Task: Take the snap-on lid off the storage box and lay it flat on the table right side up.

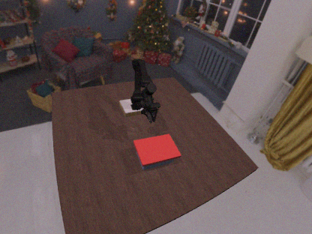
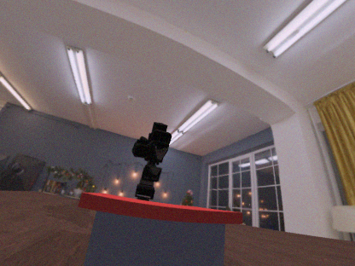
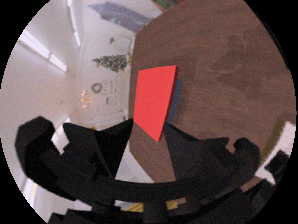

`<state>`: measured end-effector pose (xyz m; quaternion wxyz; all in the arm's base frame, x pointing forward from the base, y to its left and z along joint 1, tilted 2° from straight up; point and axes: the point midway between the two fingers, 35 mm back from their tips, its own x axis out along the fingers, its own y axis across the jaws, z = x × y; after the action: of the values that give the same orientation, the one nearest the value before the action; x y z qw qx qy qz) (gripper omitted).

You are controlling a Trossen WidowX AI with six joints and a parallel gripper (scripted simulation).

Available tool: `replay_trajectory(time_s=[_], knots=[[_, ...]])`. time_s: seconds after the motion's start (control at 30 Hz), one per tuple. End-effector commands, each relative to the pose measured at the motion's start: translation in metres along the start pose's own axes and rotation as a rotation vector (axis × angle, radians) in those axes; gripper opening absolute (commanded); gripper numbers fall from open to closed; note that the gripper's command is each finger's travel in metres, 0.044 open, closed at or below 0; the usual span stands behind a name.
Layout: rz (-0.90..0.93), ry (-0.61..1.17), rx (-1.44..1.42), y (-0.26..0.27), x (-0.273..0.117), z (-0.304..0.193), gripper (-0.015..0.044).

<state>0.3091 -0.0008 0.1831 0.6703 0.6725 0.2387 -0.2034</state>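
A red lid (image 1: pixel 157 149) (image 2: pixel 160 208) (image 3: pixel 154 100) sits on top of a blue storage box (image 1: pixel 161 164) (image 2: pixel 155 240) (image 3: pixel 175 102), which rests on a brown wooden table (image 1: pixel 97 176) (image 2: pixel 34 222) (image 3: pixel 220 55). In the exterior view the lid's red rim juts out past the box's walls on both sides, and its top looks level. In the top view, the lid hides nearly all of the box, leaving only a narrow strip of blue wall along the near edge and at one corner. A black arm (image 1: pixel 139 75) (image 2: pixel 150 172) stands at the far part of the table, on top of a pale, flat-topped block (image 1: pixel 125 106), part of which is hidden behind the arm. Its gripper (image 1: pixel 151 117) (image 3: pixel 148 123) is up above the table, apart from the lid, between the pale block and the box as the top view shows them. The gripper's two fingers stand about halfway open, with a plain gap between their tips, and they have hold of nothing. From the wrist, the lid appears beyond the gap, its lower corner reaching down between the dark fingertips, though neither finger is gripping it. Along one long side of the lid, the wrist view also shows a strip of the box's blue wall, with table beyond it.
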Motion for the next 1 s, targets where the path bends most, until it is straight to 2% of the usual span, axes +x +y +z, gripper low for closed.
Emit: replay_trajectory(time_s=[0.0, 0.1, 0.97], knots=[[-0.034, -0.004, 0.011, -0.034, 0.023, 0.001, 0.0235], [-0.034, -0.004, 0.011, -0.049, 0.033, 0.001, 0.0235], [-0.033, -0.005, 0.01, -0.047, 0.066, 0.001, 0.0235]])
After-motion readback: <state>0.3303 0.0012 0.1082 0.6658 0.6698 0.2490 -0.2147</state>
